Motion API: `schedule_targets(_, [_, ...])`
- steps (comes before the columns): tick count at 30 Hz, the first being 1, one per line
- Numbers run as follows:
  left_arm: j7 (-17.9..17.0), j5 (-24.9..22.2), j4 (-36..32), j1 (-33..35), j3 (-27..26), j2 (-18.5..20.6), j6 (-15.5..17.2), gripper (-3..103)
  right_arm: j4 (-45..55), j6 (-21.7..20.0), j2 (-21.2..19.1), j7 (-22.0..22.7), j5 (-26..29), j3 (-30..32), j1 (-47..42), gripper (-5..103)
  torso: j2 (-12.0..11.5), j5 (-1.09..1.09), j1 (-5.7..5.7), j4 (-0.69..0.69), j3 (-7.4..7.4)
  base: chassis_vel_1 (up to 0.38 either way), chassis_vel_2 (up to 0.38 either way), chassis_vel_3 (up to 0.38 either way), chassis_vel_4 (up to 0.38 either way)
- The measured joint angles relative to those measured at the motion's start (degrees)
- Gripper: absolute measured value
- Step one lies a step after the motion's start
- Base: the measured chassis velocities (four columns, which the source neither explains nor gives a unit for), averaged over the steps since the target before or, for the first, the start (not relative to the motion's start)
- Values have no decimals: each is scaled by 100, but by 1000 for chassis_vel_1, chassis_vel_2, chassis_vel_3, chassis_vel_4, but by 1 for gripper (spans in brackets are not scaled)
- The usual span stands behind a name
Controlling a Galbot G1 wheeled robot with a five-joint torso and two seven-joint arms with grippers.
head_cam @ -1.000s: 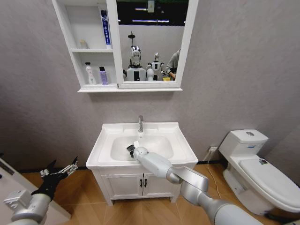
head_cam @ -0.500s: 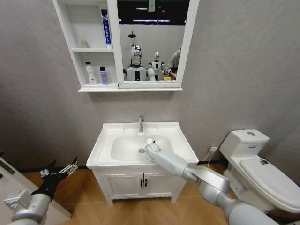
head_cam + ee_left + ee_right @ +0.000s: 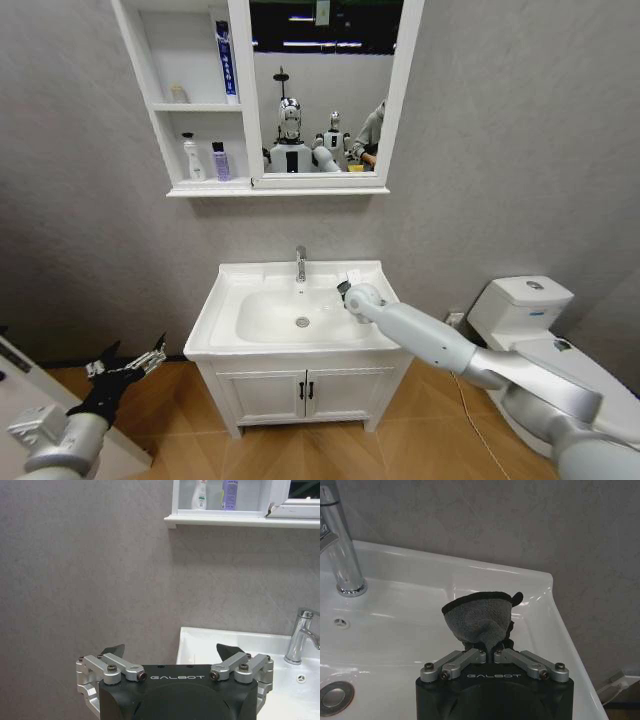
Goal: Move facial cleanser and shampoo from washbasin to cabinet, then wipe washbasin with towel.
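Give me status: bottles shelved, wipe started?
Done: two bottles stand on the white wall cabinet's lower shelf; the white ceramic washbasin rim carries none. In hand: the right gripper, shut on the dark grey towel, sits at the basin's back right rim. Left: wiping not visibly complete. Left gripper idles open, low left.

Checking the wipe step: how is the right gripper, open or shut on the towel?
Shut: the right gripper has its fingers together, pinching the bunched dark grey towel above the washbasin rim.

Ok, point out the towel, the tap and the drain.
towel (image 3: 479, 615), right wrist view, grey face above the claw.
tap (image 3: 340, 555), right wrist view, chrome column.
drain (image 3: 302, 322), head view, metal ring's centre.
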Motion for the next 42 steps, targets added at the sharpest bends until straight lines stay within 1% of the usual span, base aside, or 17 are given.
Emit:
schedule_targets(1, [0, 0, 0, 0, 0, 0, 0, 100, 0, 0, 0, 0, 0, 0, 0, 2, 0, 0, 0, 0, 0, 0, 0, 0, 0])
schedule_targets(4, [0, 0, 0, 0, 0, 0, 0, 100, -206, 238, -111, -555, -284, 526, -272, 2, 0, 0, 0, -1, 0, 0, 0, 0, 0])
schedule_targets(5, [0, 0, 0, 0, 0, 0, 0, 100, -206, 238, -111, -555, -284, 526, -272, 2, 0, 0, 0, -1, 0, 0, 0, 0, 0])
schedule_targets(9, [0, 0, 0, 0, 0, 0, 0, 100, -570, 348, -17, -941, -444, 954, -533, 2, 0, 1, 0, -1, 0, 0, 0, 0, 0])
schedule_targets(11, [-1, 0, 0, 0, 0, 0, 0, 100, -1050, 512, 75, -1454, -919, 1079, -625, 2, 0, 0, 0, 0, 0, 0, 0, 0, 0])
schedule_targets(12, [-1, 0, 0, 0, 0, 0, 0, 100, -1050, 512, 75, -1454, -919, 1079, -625, 2, 0, 0, 0, 0, 0, 0, 0, 0, 0])
schedule_targets(13, [0, 0, 0, 0, 0, 0, 0, 100, -1406, 627, 158, -1815, -1240, 1133, -633, 2, 0, 0, 0, -1, 0, 0, 0, 0, 0])
schedule_targets(15, [0, 0, 0, 0, 0, 0, 0, 100, -1930, 707, 377, -2133, -1562, 1180, -563, 2, 0, 1, 0, -2, 1, 0, 0, 0, 0])
schedule_targets(17, [0, 0, 0, 0, 0, 0, 0, 100, -2106, 715, 473, -2243, -1688, 1181, -503, 2, 0, 0, 0, 1, 1, 0, 0, 0, 0])
schedule_targets(21, [1, 0, 0, 0, 0, 0, 0, 100, -2428, 730, 657, -2490, -1892, 1122, -383, 2, 0, -2, 0, 0, 0, 0, 0, 0, 0])
schedule_targets(23, [0, 0, 0, 0, 0, 0, 0, 100, -2856, 821, 958, -2686, -2117, 1058, -268, 2, 0, -1, 0, -2, 1, 0, 0, 0, 0])
schedule_targets(27, [0, 0, 0, 0, 0, 0, 0, 100, -3206, 835, 1283, -2814, -2277, 972, -148, 2, 0, -1, 0, 3, 1, 0, 0, 0, 0])
schedule_targets(28, [0, 0, 0, 0, 0, 0, 0, 100, -3275, 835, 1347, -2821, -2309, 956, -125, -1, 0, -1, 0, 3, 1, 0, 0, 0, 0])
schedule_targets(31, [1, 0, 0, 0, 0, 0, 0, 100, -3412, 848, 1439, -2834, -2379, 959, -96, 2, 0, -2, 0, 2, 1, 0, 0, 0, 0])
schedule_targets(35, [0, 0, 0, 0, 0, 0, 0, 100, -3488, 821, 1399, -2804, -2449, 997, -79, 8, 0, 0, 0, 2, 1, 0, 0, 0, 0])
schedule_targets(39, [1, 0, 0, 0, 0, 0, 0, 100, -3433, 773, 1255, -2759, -2466, 1031, -99, 2, 0, -1, -1, -1, 0, 0, 0, 0, 0])
schedule_targets(42, [0, 0, 0, 0, 0, 0, 0, 100, -3387, 760, 1202, -2743, -2466, 1043, -134, 2, 0, 0, 0, -1, 0, 0, 0, 0, 0])
